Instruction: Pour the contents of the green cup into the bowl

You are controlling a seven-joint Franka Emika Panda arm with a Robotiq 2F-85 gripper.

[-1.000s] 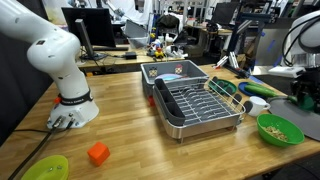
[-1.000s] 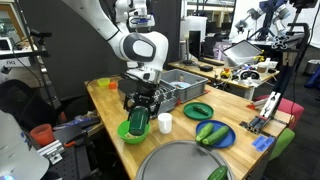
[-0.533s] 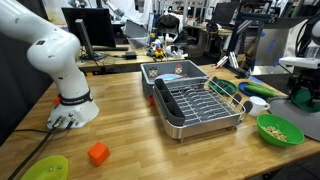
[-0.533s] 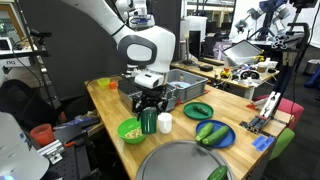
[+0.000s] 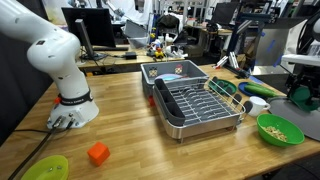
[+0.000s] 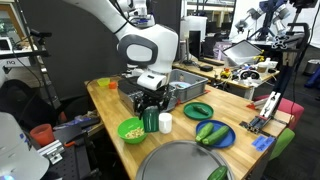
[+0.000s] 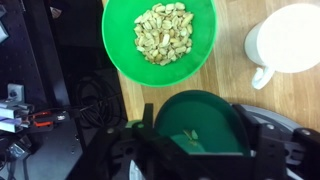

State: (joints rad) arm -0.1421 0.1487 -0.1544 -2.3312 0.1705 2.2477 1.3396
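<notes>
Claw (image 6: pixel 150 114) clamped on upright green cup (image 6: pixel 150 125), bowl (image 7: pixel 118 45) of tan bits just beside.

1. In the wrist view we find the cup (image 7: pixel 215 125) just below the bowl (image 7: pixel 125 60), with bits (image 7: pixel 165 30) lying in both.
2. The mug (image 7: pixel 288 38) stands right of the bowl, apart from it.
3. In an exterior view we see the dish rack (image 5: pixel 195 105) left of the bowl (image 5: pixel 266 128).
</notes>
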